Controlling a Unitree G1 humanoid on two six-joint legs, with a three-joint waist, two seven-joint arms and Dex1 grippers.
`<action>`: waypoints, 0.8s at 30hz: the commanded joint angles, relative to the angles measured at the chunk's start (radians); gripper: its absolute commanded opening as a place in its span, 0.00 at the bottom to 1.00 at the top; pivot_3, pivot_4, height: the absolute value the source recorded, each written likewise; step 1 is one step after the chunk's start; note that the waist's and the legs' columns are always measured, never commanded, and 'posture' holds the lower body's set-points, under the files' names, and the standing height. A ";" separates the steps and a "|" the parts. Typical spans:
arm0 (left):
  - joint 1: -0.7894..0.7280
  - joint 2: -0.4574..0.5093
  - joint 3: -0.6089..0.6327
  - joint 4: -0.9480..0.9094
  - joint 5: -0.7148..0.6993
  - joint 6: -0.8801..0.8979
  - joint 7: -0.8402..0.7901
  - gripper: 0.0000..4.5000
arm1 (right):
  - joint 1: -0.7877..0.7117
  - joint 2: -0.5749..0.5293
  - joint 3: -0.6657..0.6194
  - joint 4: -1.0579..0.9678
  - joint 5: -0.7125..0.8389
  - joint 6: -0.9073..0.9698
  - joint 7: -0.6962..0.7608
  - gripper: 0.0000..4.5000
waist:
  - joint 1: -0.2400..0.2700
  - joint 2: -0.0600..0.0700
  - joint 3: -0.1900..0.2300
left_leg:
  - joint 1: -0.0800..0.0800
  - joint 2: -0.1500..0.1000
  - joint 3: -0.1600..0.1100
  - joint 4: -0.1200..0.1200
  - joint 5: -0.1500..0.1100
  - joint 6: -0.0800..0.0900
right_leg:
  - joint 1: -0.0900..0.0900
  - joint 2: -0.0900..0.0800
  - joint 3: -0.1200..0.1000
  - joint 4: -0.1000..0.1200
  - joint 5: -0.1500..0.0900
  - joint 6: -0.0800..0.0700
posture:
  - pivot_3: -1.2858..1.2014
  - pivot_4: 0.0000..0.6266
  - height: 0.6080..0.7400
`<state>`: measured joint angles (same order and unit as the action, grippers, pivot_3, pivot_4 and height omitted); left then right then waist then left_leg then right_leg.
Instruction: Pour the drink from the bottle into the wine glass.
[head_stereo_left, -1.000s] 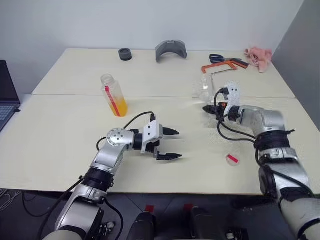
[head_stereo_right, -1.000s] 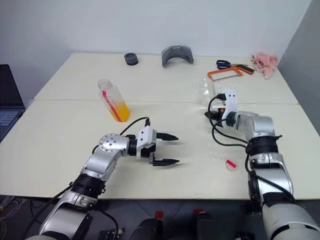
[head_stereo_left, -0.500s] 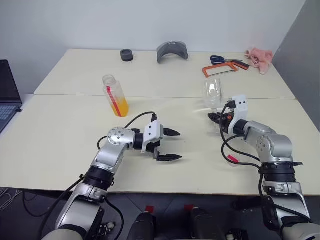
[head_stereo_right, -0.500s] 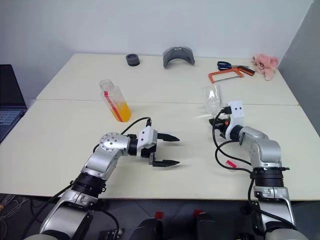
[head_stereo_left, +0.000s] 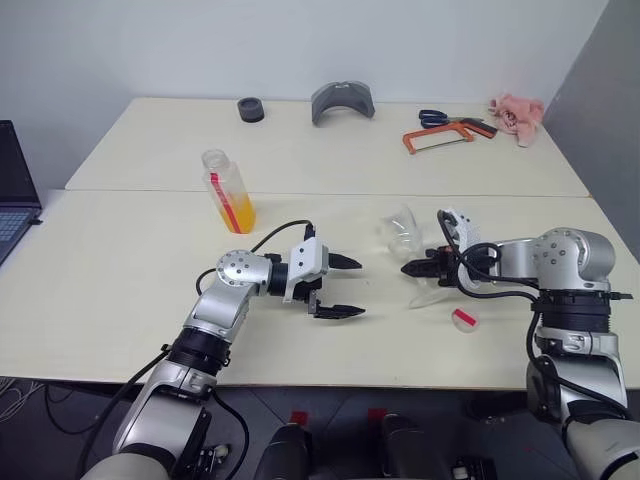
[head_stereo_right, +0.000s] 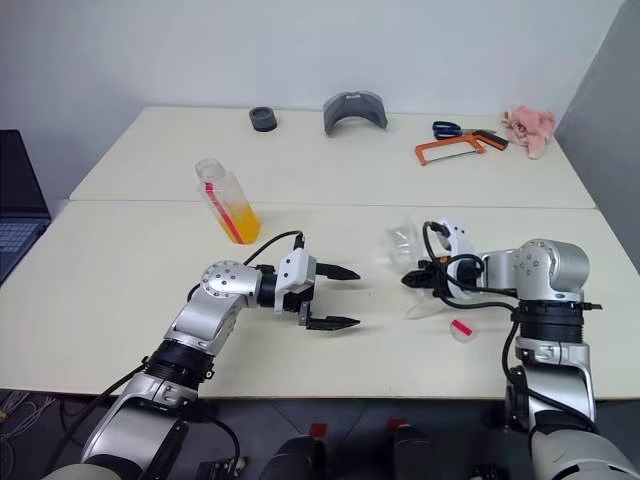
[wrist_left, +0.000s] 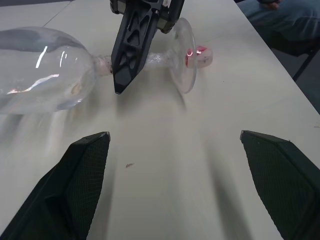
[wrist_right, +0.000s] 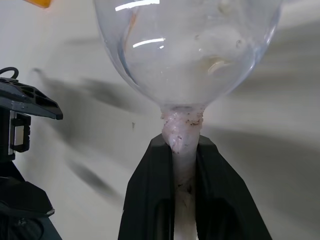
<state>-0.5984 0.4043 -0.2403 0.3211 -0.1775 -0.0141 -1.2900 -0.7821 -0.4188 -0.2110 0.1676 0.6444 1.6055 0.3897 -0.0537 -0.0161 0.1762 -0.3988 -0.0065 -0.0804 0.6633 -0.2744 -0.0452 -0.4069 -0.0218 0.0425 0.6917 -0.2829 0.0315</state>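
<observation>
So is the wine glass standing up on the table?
No, the wine glass is tipped sideways, with the right pincer gripping its stem.

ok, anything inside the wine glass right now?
No drink in the wine glass: the bowl is clear, with only small specks on the inside. The right gripper holds it by the stem, tilted. The orange drink sits in the uncapped bottle.
</observation>
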 joint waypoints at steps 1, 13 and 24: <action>0.000 -0.002 -0.002 -0.022 -0.004 -0.021 -0.001 1.00 | -0.012 -0.018 -0.001 -0.016 0.031 0.009 -0.010 0.25 | 0.000 0.000 0.000 | 0.000 0.000 0.000 0.000 0.000 0.000 | 0.000 0.000 0.000 0.000 0.000 0.000 | 0.52 0.24 1.00; 0.000 -0.004 -0.005 -0.012 0.001 -0.033 0.001 1.00 | -0.074 -0.127 0.159 0.014 0.041 0.009 0.111 0.86 | -0.001 0.000 0.000 | 0.000 0.000 0.000 0.000 0.000 0.000 | 0.000 0.000 0.000 0.000 0.000 0.000 | 0.52 0.24 1.00; 0.018 -0.005 -0.006 -0.022 0.004 -0.041 0.025 1.00 | -0.153 -0.192 0.338 0.151 -0.004 -0.066 0.280 0.66 | -0.001 0.000 0.000 | 0.000 0.000 0.000 0.000 0.000 0.000 | 0.000 0.001 0.000 -0.001 0.000 0.000 | 0.52 0.24 1.00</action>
<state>-0.5844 0.3980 -0.2487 0.3227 -0.1744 -0.0391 -1.2733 -0.9031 -0.5937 0.1188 0.3141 0.6481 1.5664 0.6401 -0.0545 -0.0161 0.1763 -0.3991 -0.0063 -0.0803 0.6634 -0.2745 -0.0452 -0.4068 -0.0211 0.0422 0.6906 -0.2829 0.0316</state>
